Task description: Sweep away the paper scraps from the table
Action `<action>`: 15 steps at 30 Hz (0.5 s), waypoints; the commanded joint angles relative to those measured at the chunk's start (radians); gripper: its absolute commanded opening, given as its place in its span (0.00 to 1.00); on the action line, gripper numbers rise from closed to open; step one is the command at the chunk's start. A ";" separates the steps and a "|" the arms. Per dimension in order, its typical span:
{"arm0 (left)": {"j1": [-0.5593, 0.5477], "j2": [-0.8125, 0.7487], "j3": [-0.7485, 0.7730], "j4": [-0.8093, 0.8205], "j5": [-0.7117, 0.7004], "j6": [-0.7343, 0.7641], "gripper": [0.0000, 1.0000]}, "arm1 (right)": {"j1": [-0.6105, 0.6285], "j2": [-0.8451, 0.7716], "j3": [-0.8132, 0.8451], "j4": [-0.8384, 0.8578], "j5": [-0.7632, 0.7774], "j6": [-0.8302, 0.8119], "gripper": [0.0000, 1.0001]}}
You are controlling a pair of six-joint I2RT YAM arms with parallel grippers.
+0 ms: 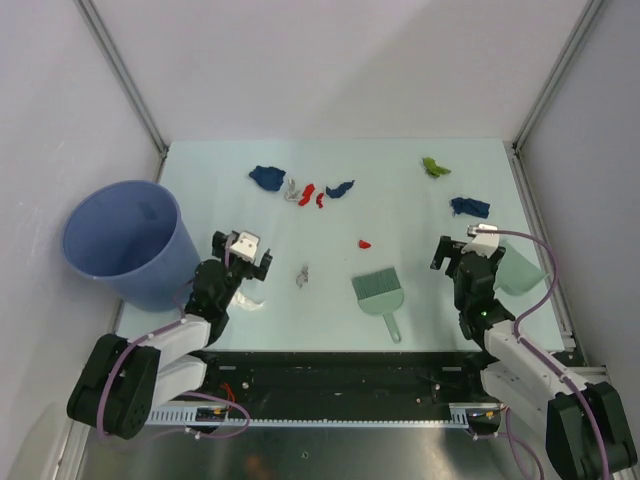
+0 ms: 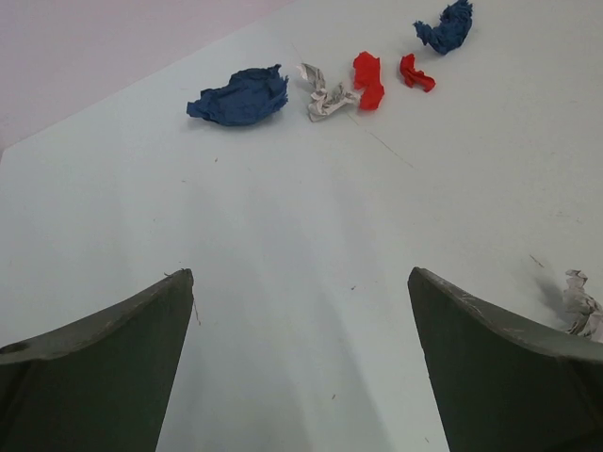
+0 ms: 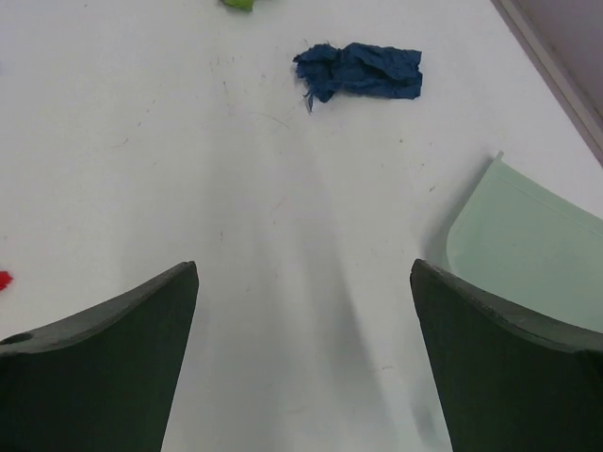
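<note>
Two tools of mine, left gripper (image 1: 243, 258) and right gripper (image 1: 470, 252), hang spread and empty over the table (image 1: 400, 215), I judge ready for the brush (image 1: 378, 290) at five o'clock and dustpan (image 1: 520, 270) at four, while paper scraps (image 1: 267, 177) lie from eleven to two.

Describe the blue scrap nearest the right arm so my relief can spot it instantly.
Start at the right edge of the table, where the mint dustpan lies. Just beyond the open right gripper sits a dark blue scrap. Unlike the two blue wads grouped with red pieces, it lies alone, oblong.
</note>
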 commanded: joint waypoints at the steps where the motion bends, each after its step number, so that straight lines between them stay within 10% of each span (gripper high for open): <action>1: 0.005 0.005 0.041 0.041 -0.025 -0.011 1.00 | 0.001 -0.058 0.072 -0.034 -0.023 0.038 1.00; 8: 0.003 -0.061 0.165 -0.187 0.043 0.124 1.00 | 0.004 -0.057 0.207 -0.186 -0.229 0.101 1.00; 15: -0.067 0.019 0.786 -1.185 0.249 0.167 1.00 | 0.056 0.031 0.358 -0.307 -0.372 0.139 1.00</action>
